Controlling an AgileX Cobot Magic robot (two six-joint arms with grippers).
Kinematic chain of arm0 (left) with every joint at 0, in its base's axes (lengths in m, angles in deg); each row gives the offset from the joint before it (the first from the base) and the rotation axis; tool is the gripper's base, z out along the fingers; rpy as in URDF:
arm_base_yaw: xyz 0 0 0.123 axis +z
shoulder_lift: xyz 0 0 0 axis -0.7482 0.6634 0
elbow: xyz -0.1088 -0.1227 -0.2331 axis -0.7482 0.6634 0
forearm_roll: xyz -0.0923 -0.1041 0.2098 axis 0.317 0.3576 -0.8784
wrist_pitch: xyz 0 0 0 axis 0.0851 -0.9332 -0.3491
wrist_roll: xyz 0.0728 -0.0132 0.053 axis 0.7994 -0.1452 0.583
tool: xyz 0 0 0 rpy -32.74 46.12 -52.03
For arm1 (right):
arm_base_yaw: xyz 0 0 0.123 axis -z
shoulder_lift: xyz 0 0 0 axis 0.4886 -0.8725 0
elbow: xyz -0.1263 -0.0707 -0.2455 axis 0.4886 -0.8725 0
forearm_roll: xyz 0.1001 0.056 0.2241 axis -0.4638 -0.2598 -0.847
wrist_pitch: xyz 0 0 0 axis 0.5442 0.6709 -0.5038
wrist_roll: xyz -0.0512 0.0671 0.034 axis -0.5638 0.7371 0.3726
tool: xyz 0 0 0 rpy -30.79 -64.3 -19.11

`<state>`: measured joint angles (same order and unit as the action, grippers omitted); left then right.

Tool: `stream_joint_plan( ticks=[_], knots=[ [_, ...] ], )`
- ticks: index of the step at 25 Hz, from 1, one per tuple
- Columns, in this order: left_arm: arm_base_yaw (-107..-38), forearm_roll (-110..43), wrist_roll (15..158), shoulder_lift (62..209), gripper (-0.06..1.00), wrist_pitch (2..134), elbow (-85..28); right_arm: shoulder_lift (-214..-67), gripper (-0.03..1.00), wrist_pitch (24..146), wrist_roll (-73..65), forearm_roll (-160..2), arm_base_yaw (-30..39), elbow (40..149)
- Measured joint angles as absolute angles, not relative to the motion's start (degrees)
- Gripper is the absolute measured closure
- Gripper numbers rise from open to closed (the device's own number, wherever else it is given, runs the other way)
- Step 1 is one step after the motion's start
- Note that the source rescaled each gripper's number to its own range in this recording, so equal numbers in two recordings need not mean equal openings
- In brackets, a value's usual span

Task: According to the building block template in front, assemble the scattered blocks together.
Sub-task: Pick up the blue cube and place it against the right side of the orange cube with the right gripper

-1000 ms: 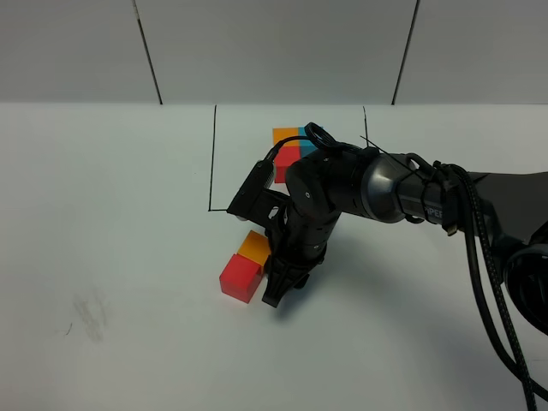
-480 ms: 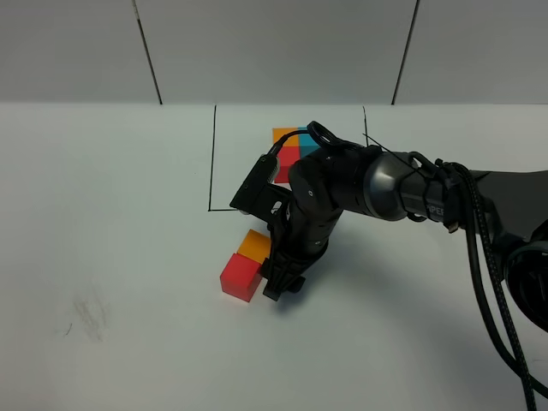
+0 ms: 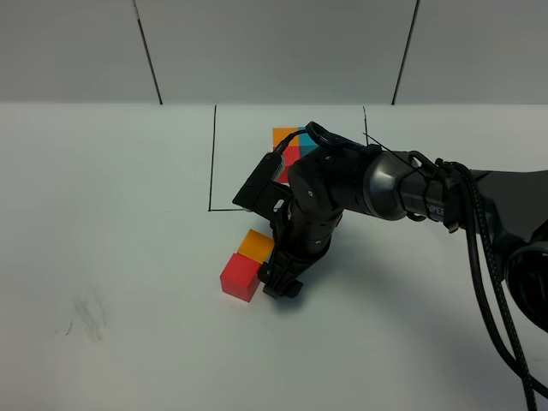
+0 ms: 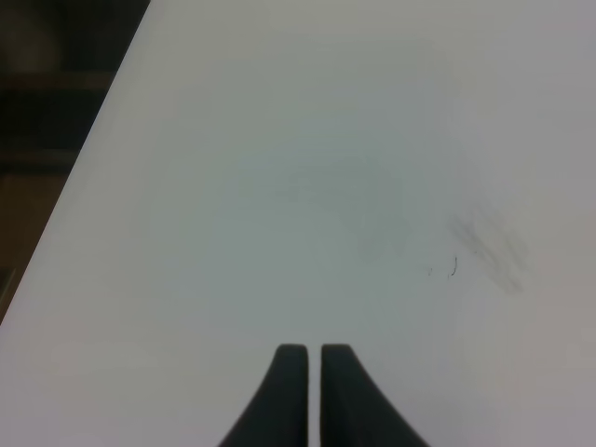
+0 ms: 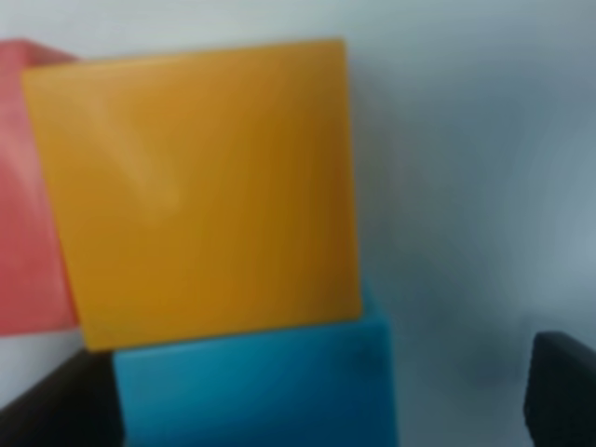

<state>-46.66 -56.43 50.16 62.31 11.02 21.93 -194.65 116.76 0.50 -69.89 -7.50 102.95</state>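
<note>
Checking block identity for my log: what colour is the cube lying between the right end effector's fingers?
Blue, seen best in the right wrist view; the arm hides it from the high camera.

A matte red cube and a matte orange cube sit on the plain white tabletop, and the right wrist view adds a bright blue cube beside the orange one. The framed trio of joined cubes shows orange, blue and red inside a thin black drawn rectangle. The right arm is glossy black with black cables. A faint grey smudge marks the white surface.
</note>
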Motion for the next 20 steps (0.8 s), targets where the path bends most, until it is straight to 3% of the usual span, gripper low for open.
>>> stream_joint_plan(
  ticks=[20],
  knots=[
    [-46.66, -56.43, 50.22, 62.31, 0.94, 11.02, 21.93, -192.91, -0.03, 121.59, 3.11, -66.49, -5.02, 100.78]
  ],
)
